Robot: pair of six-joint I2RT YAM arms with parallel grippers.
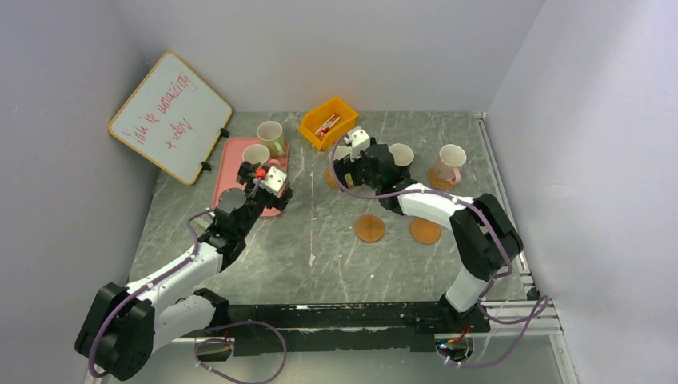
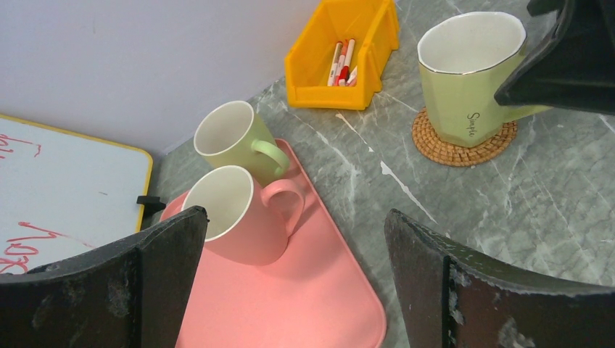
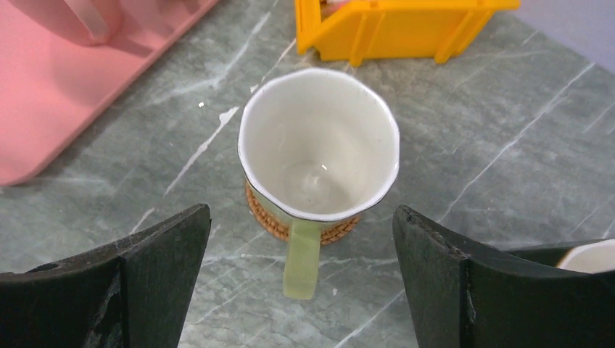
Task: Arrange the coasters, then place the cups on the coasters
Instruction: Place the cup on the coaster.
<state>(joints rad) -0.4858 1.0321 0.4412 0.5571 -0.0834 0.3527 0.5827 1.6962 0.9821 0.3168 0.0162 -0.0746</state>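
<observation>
A pale green cup (image 3: 319, 145) stands upright on the woven coaster (image 3: 265, 217), its handle pointing at my right gripper (image 3: 301, 279). That gripper is open, with only the handle's tip between its fingers and nothing touching. My left gripper (image 2: 294, 243) hangs open over the pink tray (image 2: 319, 304), just short of a pink cup (image 2: 239, 214) and a second green cup (image 2: 236, 138) on it. Another pink cup (image 1: 452, 162) sits on a coaster (image 1: 438, 179) at the right. A dark cup (image 1: 401, 154) stands beside the right arm. Two orange-brown coasters (image 1: 369, 229) (image 1: 424, 231) lie bare.
The yellow bin (image 1: 328, 122) with markers stands at the back, close behind the green cup. A whiteboard (image 1: 170, 117) leans at the back left. The pink tray (image 1: 240, 148) lies left of centre. Walls close in the table on three sides.
</observation>
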